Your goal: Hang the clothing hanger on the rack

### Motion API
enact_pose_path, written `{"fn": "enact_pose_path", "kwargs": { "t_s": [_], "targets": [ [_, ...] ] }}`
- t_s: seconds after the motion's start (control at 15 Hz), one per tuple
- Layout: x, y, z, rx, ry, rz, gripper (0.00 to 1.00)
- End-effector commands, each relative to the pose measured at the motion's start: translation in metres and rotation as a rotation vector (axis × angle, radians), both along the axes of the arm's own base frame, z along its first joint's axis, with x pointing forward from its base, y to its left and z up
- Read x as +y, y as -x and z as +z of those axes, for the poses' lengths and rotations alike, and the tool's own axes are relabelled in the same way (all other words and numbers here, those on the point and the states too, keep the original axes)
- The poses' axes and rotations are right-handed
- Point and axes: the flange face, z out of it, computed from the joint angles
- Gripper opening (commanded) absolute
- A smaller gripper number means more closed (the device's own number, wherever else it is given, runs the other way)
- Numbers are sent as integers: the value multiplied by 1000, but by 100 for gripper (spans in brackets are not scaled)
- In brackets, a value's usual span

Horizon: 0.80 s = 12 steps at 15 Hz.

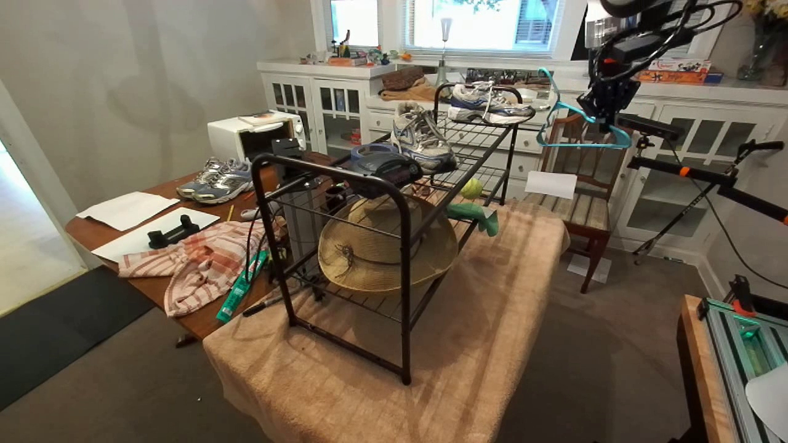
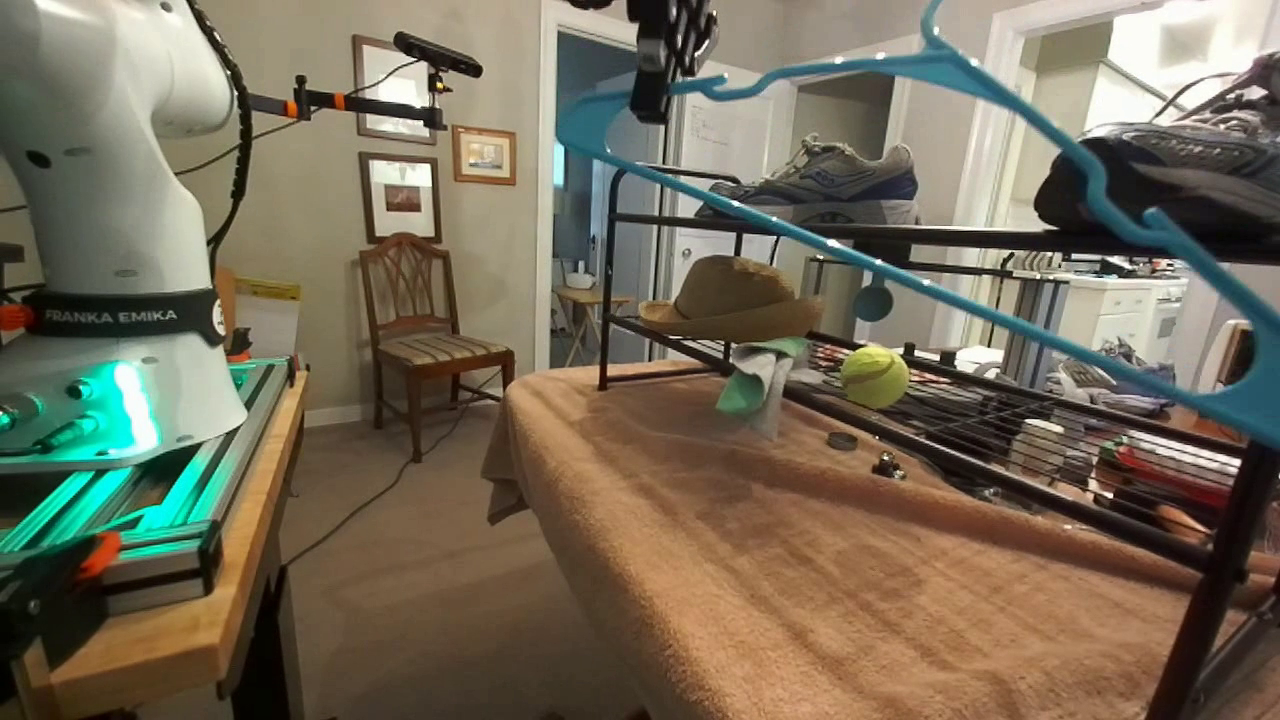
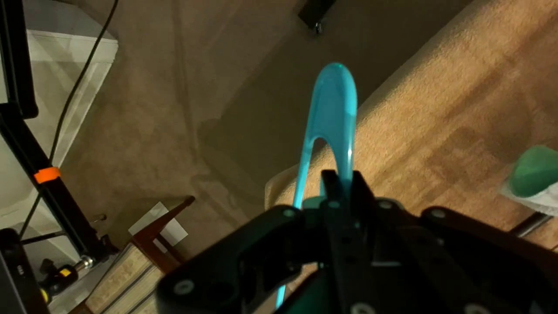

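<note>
hanger (image 3: 330, 111) gripped; shoes (image 1: 425, 141) (both exterior views only) atop rack (image 1: 405, 252)

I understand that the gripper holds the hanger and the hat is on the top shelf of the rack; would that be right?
Not quite: the hat is on the lower shelf of the rack, as both exterior views show; the gripper holds the hanger.
</note>
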Motion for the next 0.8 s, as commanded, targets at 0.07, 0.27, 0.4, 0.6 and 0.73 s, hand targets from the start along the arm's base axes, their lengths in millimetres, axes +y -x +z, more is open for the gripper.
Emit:
{"fn": "enact_pose_path", "kwargs": {
  "t_s": [0.07,0.27,0.4,0.6,0.73],
  "targets": [
    [17,-10,-33,138,-10,60,2],
    [25,-16,-50,216,4,95,2],
    [27,-20,-56,258,-4,119,2],
    [26,-24,-59,298,-23,158,2],
    [24,-26,-58,308,-41,196,2]
  ]
}}
